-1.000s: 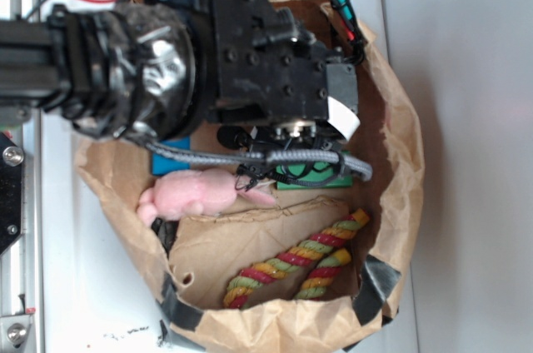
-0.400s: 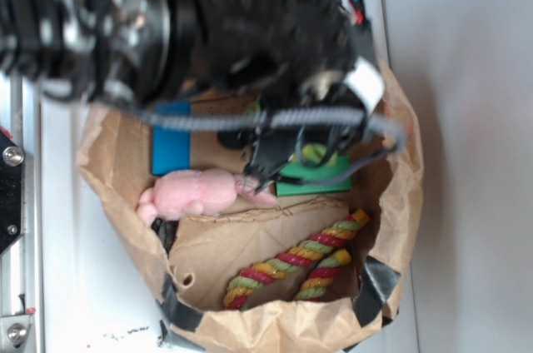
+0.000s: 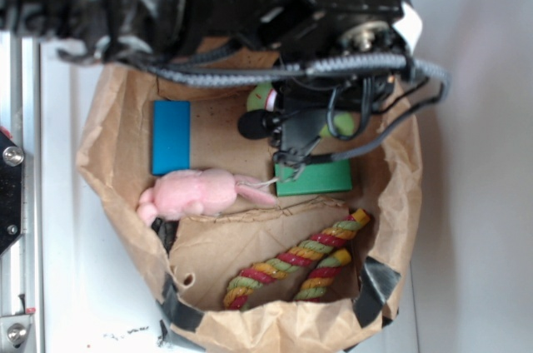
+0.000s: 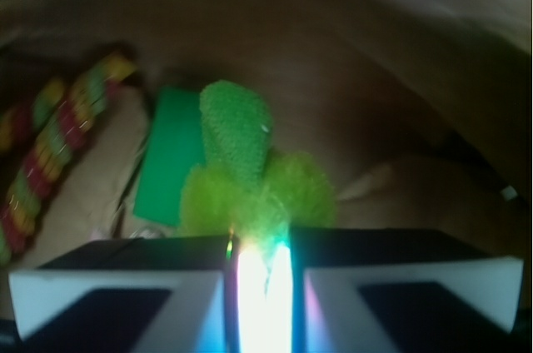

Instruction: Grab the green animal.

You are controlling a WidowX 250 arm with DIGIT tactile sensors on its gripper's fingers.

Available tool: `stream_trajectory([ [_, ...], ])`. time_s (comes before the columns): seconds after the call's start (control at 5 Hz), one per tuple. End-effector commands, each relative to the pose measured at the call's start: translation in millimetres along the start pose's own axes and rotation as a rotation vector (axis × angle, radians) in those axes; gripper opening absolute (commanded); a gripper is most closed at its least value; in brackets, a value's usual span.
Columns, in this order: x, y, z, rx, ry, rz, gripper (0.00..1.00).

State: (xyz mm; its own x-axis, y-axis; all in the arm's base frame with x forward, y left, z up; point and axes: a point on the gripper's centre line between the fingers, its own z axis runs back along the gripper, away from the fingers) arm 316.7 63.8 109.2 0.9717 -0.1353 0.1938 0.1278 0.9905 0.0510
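The green animal [image 4: 250, 170] is a fuzzy lime-green plush with a darker green limb pointing away from me. My gripper [image 4: 260, 241] is shut on the green animal, its fur pinched in the narrow slit between the two jaws. In the exterior view the gripper [image 3: 293, 124] hangs inside the paper bag [image 3: 405, 178]. Bits of the green animal [image 3: 261, 96] show on either side of the black fingers, and most of it is hidden by the arm. The toy sits just beyond the flat green block [image 3: 321, 178].
Inside the bag lie a pink plush animal [image 3: 200, 192], a blue block [image 3: 171, 136], the green block [image 4: 166, 161] and a striped rope toy [image 3: 300, 261]. The bag's crumpled walls ring the gripper closely. The rope toy [image 4: 50, 136] lies left of the green block in the wrist view.
The arm has swung toward the top right of the exterior view. The green animal has moved with the gripper off the green block, which now shows for the most part.
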Motion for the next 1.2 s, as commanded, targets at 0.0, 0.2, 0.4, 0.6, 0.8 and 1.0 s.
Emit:
stream_trajectory([
  [0.0,-2.5,-15.0,45.6,0.016,-0.067,0.187,0.00],
  [0.2,-9.9,-23.5,60.7,-0.019,-0.066,0.246,0.00],
  [0.4,-14.7,-30.5,73.7,-0.020,-0.095,0.291,0.00],
  [0.6,-18.0,-34.1,87.7,-0.016,-0.054,0.340,0.00],
  [0.8,-22.5,-39.3,99.7,-0.025,-0.051,0.338,0.00],
  [1.0,-21.9,-45.0,102.1,-0.021,-0.062,0.333,0.00],
])
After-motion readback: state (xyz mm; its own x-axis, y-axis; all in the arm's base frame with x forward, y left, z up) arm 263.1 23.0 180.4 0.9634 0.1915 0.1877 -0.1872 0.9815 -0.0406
